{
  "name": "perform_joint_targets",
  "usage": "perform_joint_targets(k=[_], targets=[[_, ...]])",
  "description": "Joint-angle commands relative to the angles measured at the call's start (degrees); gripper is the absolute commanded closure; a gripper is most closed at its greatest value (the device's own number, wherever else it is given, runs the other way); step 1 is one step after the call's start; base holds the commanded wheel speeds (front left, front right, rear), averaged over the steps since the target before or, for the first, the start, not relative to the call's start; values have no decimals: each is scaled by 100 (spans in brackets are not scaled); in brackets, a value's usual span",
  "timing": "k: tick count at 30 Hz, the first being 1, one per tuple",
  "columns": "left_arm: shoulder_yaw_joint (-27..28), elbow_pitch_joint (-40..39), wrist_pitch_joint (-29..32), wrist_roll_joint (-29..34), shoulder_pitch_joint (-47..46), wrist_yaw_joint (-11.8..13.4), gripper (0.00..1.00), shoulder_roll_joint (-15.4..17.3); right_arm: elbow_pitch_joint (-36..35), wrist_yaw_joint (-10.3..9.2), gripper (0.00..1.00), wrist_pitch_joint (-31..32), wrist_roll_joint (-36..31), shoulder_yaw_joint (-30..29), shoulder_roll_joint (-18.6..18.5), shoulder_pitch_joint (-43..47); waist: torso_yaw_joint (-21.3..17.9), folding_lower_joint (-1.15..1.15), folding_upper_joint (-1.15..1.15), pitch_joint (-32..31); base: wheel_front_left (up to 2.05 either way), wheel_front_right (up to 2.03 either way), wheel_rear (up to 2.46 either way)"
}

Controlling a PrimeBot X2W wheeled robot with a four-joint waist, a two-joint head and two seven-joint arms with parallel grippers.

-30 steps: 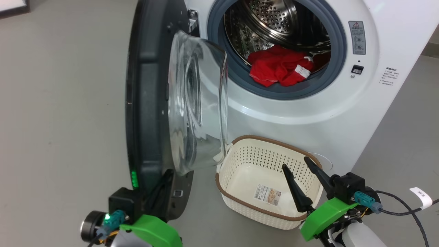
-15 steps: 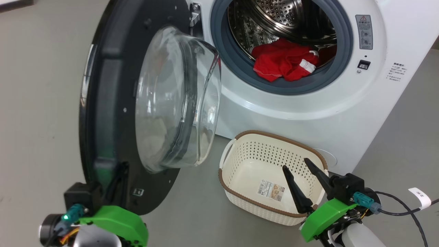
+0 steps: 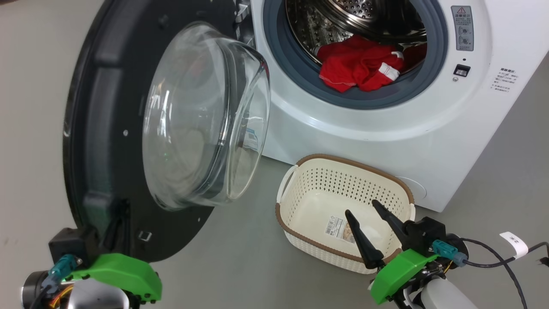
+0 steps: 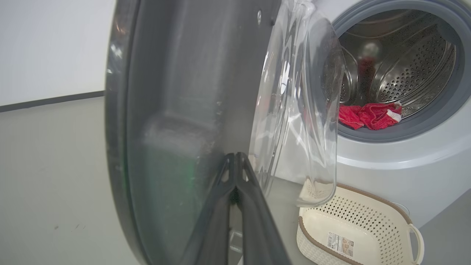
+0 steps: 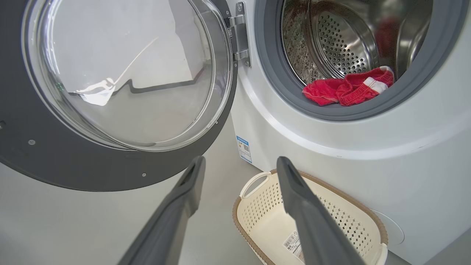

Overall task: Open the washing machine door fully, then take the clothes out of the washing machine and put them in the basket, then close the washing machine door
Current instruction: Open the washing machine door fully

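The left claw (image 3: 123, 214) is fully closed, its tips against the lower rim of the open door (image 3: 107, 86). The clothes (image 3: 360, 64) lie in the washing machine (image 3: 343, 128). The basket (image 3: 343, 159) stands on the floor (image 3: 240, 266) just in front of it. The right claw (image 3: 360, 206) is spread wide and empty above the basket.

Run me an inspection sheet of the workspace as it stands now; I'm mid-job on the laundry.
surface: grey floor, no spill seen
job's things: washing machine door swung wide open to the left; washing machine drum exposed; clothes lying at the drum's front lip; basket on the floor before the machine, holding just a paper label
clutter: nothing seen
grippers: left gripper jaws shut, tips at the door's inner face; right gripper jaws open, holding nothing, above the basket
cables: black cable with white tag trails from the right wrist
surroundings: white wall with dark skirting beyond the door
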Motion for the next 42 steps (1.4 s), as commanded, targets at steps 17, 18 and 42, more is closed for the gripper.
perform_joint_targets(k=[17,18,42], targets=[[761,469,-445,-120,-555,202,100,480,-23,28,0,-52,-283,157,35,-287,-24,0,0,183,0,0,0],[752,539,-473,-98,-580,185,100,511,-18,28,0,-52,-294,158,35,-291,-24,0,0,191,0,0,0],[966,2476,-1624,-330,-1580,-206,100,599,87,28,0,-52,-552,165,35,-422,-79,0,0,433,0,0,0]])
